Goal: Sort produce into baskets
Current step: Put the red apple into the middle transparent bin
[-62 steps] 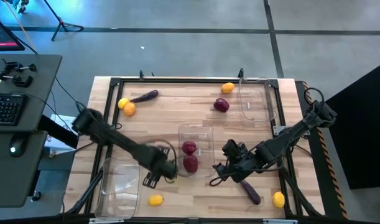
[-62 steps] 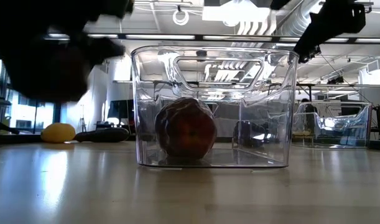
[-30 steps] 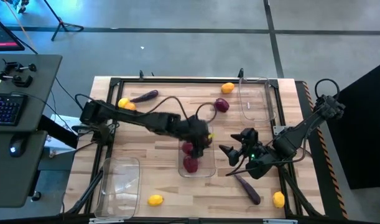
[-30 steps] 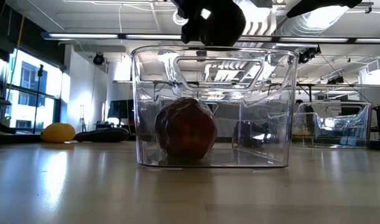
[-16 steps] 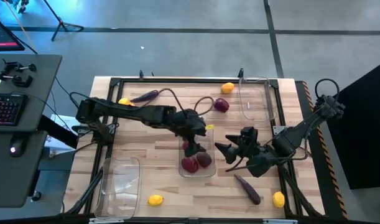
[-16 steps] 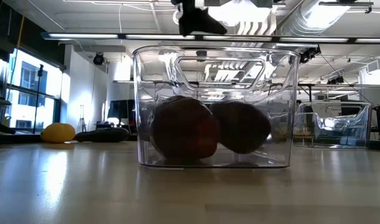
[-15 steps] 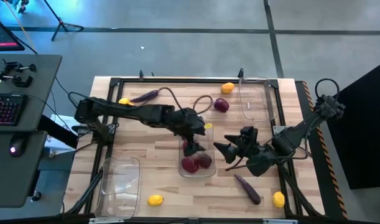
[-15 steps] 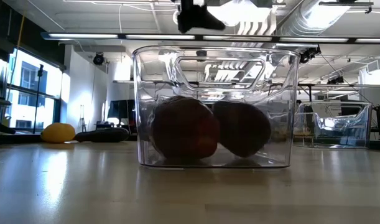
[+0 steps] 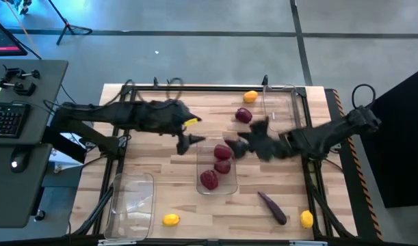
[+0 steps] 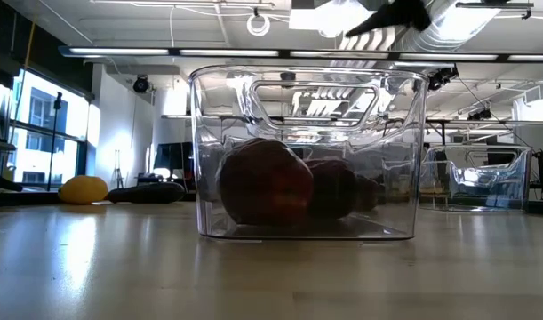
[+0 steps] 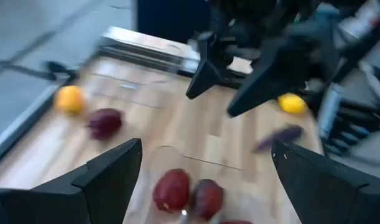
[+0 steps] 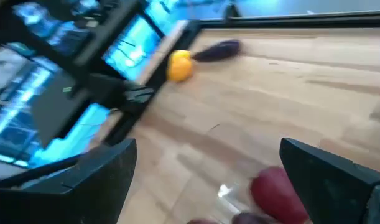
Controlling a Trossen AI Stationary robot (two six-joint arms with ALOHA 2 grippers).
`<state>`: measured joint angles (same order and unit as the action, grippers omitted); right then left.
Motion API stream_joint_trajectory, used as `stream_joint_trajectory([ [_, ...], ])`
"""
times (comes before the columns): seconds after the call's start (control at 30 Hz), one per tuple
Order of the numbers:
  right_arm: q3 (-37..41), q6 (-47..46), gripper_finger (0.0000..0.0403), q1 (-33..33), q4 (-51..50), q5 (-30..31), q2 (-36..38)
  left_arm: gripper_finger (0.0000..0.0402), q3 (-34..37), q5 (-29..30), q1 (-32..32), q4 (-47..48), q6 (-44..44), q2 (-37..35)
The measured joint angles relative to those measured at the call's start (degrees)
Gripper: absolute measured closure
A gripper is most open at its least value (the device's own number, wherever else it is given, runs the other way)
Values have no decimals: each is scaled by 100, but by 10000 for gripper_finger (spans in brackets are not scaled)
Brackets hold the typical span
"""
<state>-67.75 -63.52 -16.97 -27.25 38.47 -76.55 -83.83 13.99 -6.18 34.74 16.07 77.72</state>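
Observation:
The middle clear bin (image 9: 230, 184) holds three dark red fruits (image 9: 222, 152); they also show in the low view (image 10: 264, 182). My left gripper (image 9: 188, 141) is open and empty, just left of the bin's far end. My right gripper (image 9: 237, 143) is open and empty at the bin's far right corner. A fourth red fruit (image 9: 243, 115) and an orange fruit (image 9: 250, 97) lie on the table at the far side. An eggplant (image 9: 272, 207) and two yellow fruits (image 9: 170, 219) (image 9: 306, 219) lie near the front edge.
A second clear bin (image 9: 280, 109) stands at the far right and a third (image 9: 132, 205) at the near left. The right wrist view shows a yellow fruit (image 12: 179, 65) and an eggplant (image 12: 217, 50) at the far left, under my left arm in the high view.
My left gripper stood over the middle bin, and a third red fruit has come to lie in it. The gripper has then drawn back toward the table's left and far side. My right gripper has moved from right of the bin toward the far edge, to the bin's far right corner.

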Motion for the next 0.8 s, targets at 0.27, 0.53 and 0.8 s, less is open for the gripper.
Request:
stream_joint_trajectory([
  [0.27,0,970,18,1987,-256,-1039,0,55,880,670,23,745,444,-628],
  [0.53,0,872,18,3801,-776,-2814,-740,55,1490,462,736,702,-64,-678],
  [0.8,0,1184,18,4496,-1202,-3693,-1490,55,1554,-1024,2059,-282,-871,-770],
])
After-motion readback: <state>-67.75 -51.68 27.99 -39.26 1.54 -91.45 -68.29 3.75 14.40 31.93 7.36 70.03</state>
